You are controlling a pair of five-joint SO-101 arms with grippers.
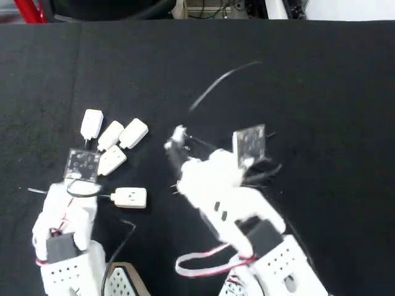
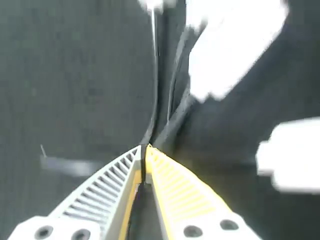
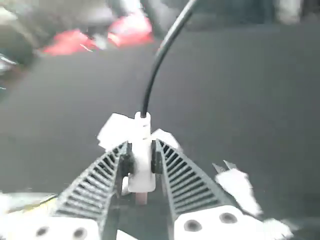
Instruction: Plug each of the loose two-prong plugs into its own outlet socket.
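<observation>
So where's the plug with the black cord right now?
The plug is clamped in the right gripper, its black cord trailing away; from above, they sit near the middle of the table, right of the cluster of white outlet blocks.

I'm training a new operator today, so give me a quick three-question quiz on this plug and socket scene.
1. True or false: the right tool is shut on a white plug with a black cable.
2. How many white blocks sit together in the tight cluster: A two, B four, C seven?
3. Fill in: the lone outlet socket lies on a ___ table.
Key: 1 true; 2 B; 3 black.
</observation>
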